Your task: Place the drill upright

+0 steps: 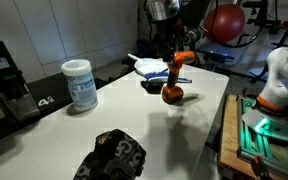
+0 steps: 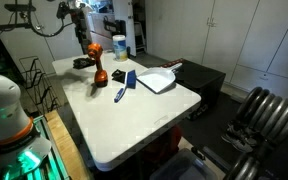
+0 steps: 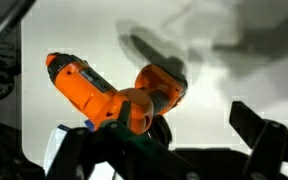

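Note:
The orange and black drill (image 1: 174,80) stands on its orange base on the white table (image 1: 104,115), head pointing sideways; it also shows in an exterior view (image 2: 97,64). My gripper (image 1: 173,42) hangs just above it, seen too in an exterior view (image 2: 81,36). In the wrist view the drill (image 3: 114,95) lies by the left finger, and the gripper (image 3: 169,150) has its dark fingers spread wide, not closed on the drill.
A white canister with a blue label (image 1: 81,85) and a black crumpled object (image 1: 114,155) are on the table, and a black machine (image 1: 4,80) is beside it. A white dustpan (image 2: 156,80) and a blue brush (image 2: 119,93) lie near the drill. A small dark item (image 2: 82,63) sits behind it.

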`<state>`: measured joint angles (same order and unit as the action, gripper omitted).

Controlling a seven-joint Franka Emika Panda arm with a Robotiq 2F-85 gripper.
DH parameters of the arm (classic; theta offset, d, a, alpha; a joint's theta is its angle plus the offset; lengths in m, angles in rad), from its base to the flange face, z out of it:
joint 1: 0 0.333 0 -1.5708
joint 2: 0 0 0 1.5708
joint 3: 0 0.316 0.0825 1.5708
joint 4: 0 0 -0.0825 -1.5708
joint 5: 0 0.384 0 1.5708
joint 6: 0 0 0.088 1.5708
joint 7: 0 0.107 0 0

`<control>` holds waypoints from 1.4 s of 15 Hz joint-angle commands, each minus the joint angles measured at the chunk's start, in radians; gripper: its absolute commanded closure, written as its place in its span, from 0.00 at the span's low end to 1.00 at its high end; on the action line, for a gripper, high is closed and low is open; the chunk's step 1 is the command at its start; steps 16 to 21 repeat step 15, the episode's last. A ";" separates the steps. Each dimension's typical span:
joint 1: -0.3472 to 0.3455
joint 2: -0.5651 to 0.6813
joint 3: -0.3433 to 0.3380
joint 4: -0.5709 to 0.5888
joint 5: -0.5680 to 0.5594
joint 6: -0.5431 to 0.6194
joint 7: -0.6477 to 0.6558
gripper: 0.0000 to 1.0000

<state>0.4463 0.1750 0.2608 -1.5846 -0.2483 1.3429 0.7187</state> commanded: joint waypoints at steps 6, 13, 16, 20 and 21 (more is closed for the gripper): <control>-0.083 -0.210 0.009 -0.123 0.132 0.099 -0.215 0.00; -0.136 -0.268 0.024 -0.121 0.131 0.034 -0.193 0.00; -0.146 -0.292 0.024 -0.143 0.131 0.034 -0.195 0.00; -0.146 -0.292 0.024 -0.143 0.131 0.034 -0.195 0.00; -0.146 -0.292 0.024 -0.143 0.131 0.034 -0.195 0.00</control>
